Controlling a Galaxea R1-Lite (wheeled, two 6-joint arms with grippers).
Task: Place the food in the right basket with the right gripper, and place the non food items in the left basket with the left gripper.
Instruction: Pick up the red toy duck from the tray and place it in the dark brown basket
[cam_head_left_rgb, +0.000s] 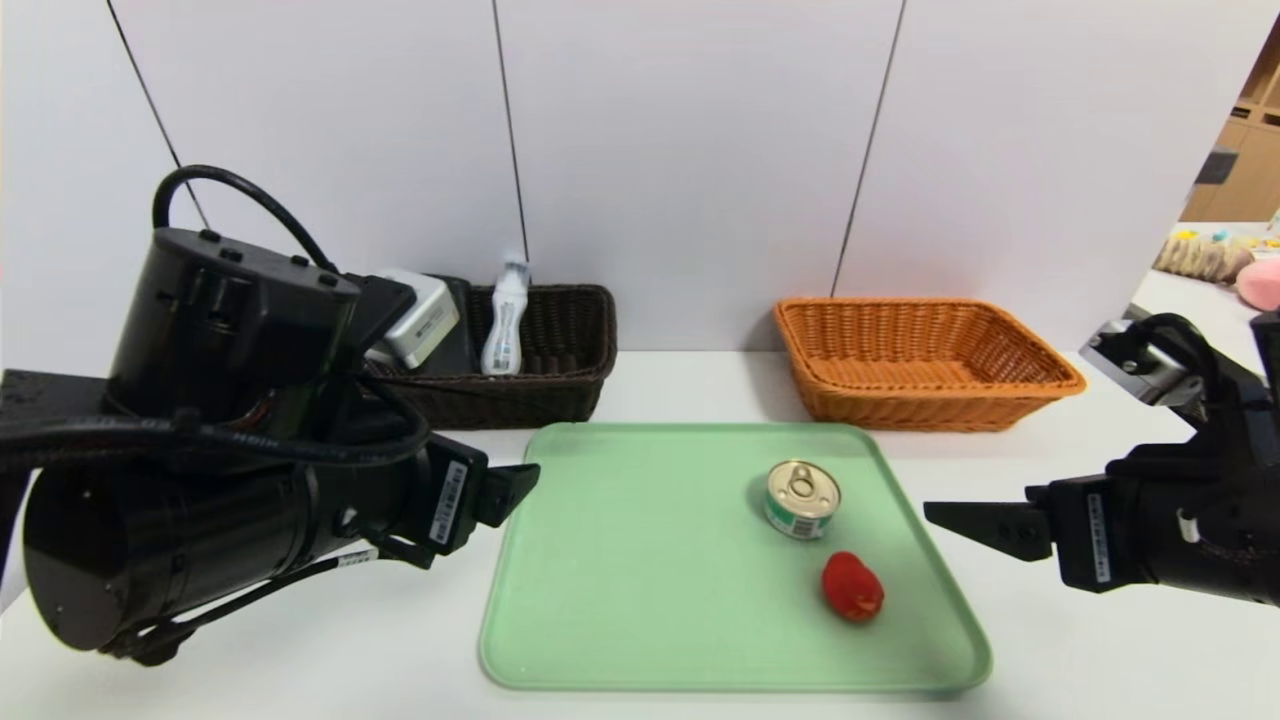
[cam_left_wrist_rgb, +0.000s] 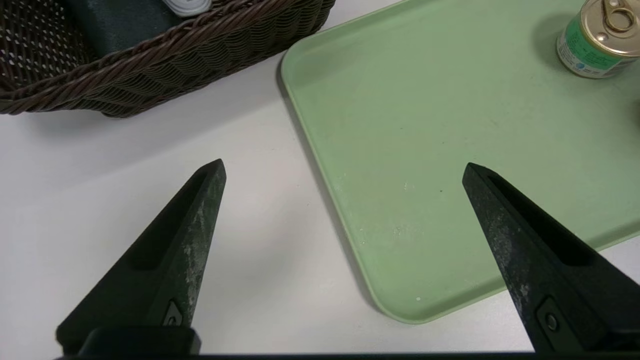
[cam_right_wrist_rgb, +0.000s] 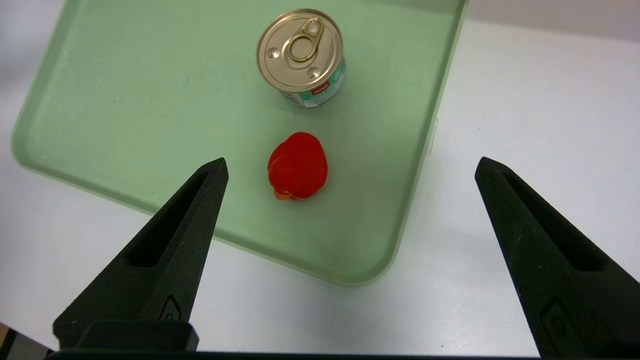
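A pale green tray (cam_head_left_rgb: 640, 560) lay on a white worktop (cam_head_left_rgb: 700, 385), and everything else is placed from it. On the tray's right half stood the food, a squat tin can (cam_head_left_rgb: 802, 497) with a gold pull-ring lid, upright. Just nearer the robot than the can, and close to the tray's right edge, lay the small red lumpy object (cam_head_left_rgb: 852, 587), apart from the can.

Beyond the tray's far left corner sat the dark brown left basket (cam_head_left_rgb: 560, 385). A translucent white bottle (cam_head_left_rgb: 504, 318) stood inside it, leaning on the back wall, and a dark case (cam_left_wrist_rgb: 117, 22) appeared to lie in it too. Beyond the tray's far right corner sat the orange-tan right basket (cam_head_left_rgb: 925, 365), with nothing visible inside.

The left claw (cam_head_left_rgb: 510, 492) hovered at the tray's left edge, its fingers spread wide and holding nothing. The right claw (cam_head_left_rgb: 975, 525) hovered just off the tray's right edge, also spread wide and empty, pointing toward the red object and the can.

By my reading the task was about half done: bottle and case were sorted, while the red object was yet to go into the left basket and the can into the right one.
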